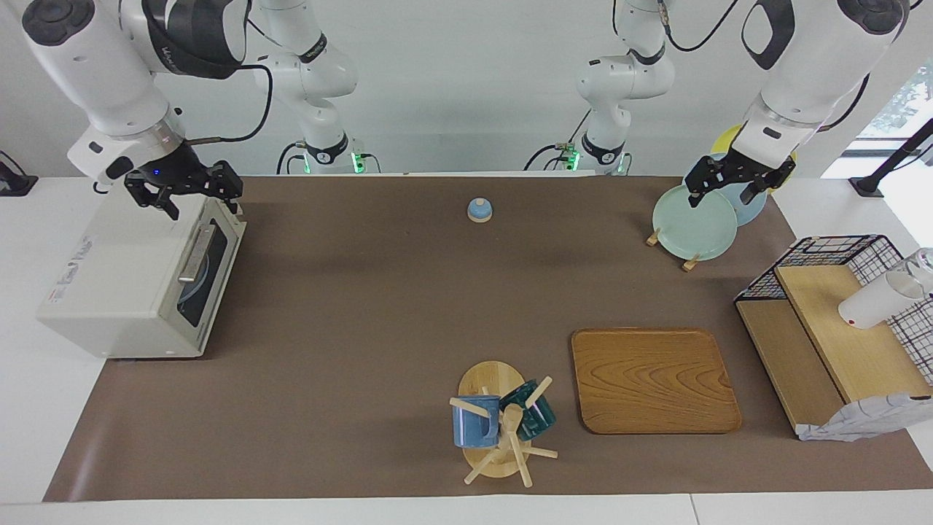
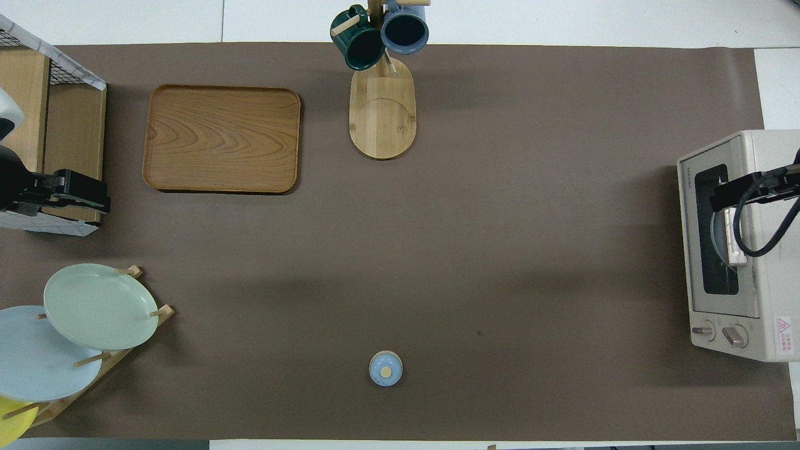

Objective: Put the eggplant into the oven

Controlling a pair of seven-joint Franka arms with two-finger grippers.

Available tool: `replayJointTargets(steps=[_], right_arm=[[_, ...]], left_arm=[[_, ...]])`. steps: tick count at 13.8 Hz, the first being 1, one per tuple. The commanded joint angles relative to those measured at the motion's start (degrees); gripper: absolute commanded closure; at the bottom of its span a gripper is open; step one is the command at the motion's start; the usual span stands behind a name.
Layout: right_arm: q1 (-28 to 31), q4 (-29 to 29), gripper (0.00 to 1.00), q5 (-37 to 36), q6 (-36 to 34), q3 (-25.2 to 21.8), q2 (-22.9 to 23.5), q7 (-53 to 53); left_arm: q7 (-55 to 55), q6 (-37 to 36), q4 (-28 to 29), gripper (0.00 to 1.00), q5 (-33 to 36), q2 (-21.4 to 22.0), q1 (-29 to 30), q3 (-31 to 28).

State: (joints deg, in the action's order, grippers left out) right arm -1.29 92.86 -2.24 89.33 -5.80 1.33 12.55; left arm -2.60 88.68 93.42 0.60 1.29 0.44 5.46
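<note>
The cream-white oven [image 1: 120,281] stands at the right arm's end of the table, its dark glass door [image 1: 198,281] shut and its bar handle [image 1: 195,254] along the top edge. In the overhead view the oven [image 2: 759,294] lies at the edge of the picture. No eggplant shows in either view. My right gripper [image 1: 198,201] hangs open and holds nothing, just above the oven's top edge nearest the robots; from overhead this right gripper [image 2: 744,194] covers the door's handle. My left gripper [image 1: 721,195] hangs open near the plate rack.
A rack holds pale green [image 1: 694,222], blue and yellow plates. A small blue knobbed lid [image 1: 479,210] lies near the robots. A wooden tray [image 1: 652,379], a mug tree [image 1: 503,426] with two mugs and a wire basket shelf [image 1: 838,321] with a white cup stand farther out.
</note>
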Motion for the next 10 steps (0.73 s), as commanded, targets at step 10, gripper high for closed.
replayJointTargets(steps=[10], right_arm=[[0.0, -3.9, 0.0, 1.2, -2.9, 2.8, 1.7, -6.2]], left_arm=[[0.4, -1.3, -0.6, 0.0, -0.6, 0.3, 0.9, 0.5]])
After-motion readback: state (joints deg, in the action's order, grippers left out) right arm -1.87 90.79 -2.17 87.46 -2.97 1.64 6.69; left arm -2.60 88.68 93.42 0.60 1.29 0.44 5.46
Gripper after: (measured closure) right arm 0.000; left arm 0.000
